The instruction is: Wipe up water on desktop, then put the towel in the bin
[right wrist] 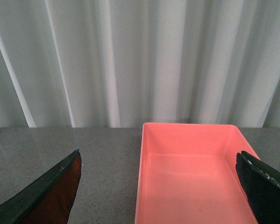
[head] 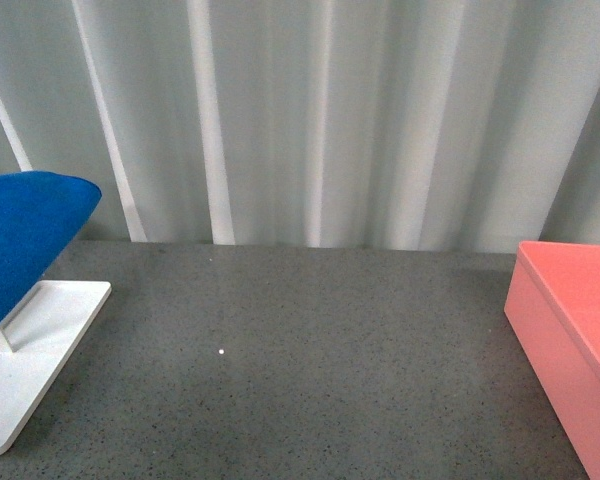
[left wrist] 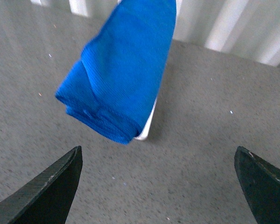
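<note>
The blue towel (head: 25, 235) hangs folded over the white rack (head: 35, 345) at the left of the speckled grey desktop (head: 310, 350). The left wrist view shows the towel (left wrist: 121, 70) draped ahead, with my left gripper (left wrist: 161, 186) open above bare desktop (left wrist: 200, 140), short of the cloth. The salmon-pink bin (head: 575, 340) stands at the right edge of the front view. My right gripper (right wrist: 161, 186) is open, hovering at the near end of the bin (right wrist: 191, 186), whose inside looks bare. Neither arm appears in the front view. No water is discernible on the desktop.
A white pleated curtain (head: 310, 120) closes off the back of the desk. The rack's flat white base (left wrist: 150, 125) sticks out under the towel. A tiny white speck (head: 221, 351) lies on the desktop between rack and bin.
</note>
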Robot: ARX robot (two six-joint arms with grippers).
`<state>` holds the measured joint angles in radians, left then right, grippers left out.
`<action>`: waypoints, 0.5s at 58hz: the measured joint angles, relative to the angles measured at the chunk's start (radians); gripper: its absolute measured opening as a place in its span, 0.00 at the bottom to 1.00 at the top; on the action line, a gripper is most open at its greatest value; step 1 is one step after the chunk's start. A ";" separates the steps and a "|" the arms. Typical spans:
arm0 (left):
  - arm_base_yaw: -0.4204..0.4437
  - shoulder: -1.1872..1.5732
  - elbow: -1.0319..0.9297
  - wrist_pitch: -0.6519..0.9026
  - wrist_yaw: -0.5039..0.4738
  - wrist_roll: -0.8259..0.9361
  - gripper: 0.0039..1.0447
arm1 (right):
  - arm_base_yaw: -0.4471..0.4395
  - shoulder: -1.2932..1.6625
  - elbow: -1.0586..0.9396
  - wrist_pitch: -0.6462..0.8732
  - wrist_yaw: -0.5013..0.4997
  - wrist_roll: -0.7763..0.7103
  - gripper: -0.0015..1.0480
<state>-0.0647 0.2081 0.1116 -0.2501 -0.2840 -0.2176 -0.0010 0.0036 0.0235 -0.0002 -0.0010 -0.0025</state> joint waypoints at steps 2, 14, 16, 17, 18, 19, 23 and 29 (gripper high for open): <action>0.014 0.035 0.002 0.014 0.018 -0.026 0.94 | 0.000 0.000 0.000 0.000 0.000 0.000 0.93; 0.136 0.284 0.093 0.263 0.136 -0.030 0.94 | 0.000 0.000 0.000 0.000 0.000 0.000 0.93; 0.153 0.334 0.112 0.299 0.160 -0.023 0.94 | 0.000 0.000 0.000 0.000 0.000 0.000 0.93; 0.164 0.367 0.126 0.323 0.176 -0.017 0.94 | 0.000 0.000 0.000 0.000 0.000 0.000 0.93; 0.170 0.384 0.132 0.334 0.183 -0.016 0.94 | 0.000 0.000 0.000 0.000 0.000 0.000 0.93; 0.181 0.418 0.146 0.357 0.193 -0.010 0.94 | 0.000 0.000 0.000 0.000 0.000 0.000 0.93; 0.214 0.536 0.198 0.431 0.222 0.008 0.94 | 0.000 0.000 0.000 0.000 0.000 0.000 0.93; 0.261 0.795 0.347 0.509 0.267 0.058 0.94 | 0.000 0.000 0.000 0.000 0.000 0.000 0.93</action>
<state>0.1959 1.0031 0.4587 0.2588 -0.0166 -0.1593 -0.0010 0.0036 0.0235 -0.0002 -0.0010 -0.0029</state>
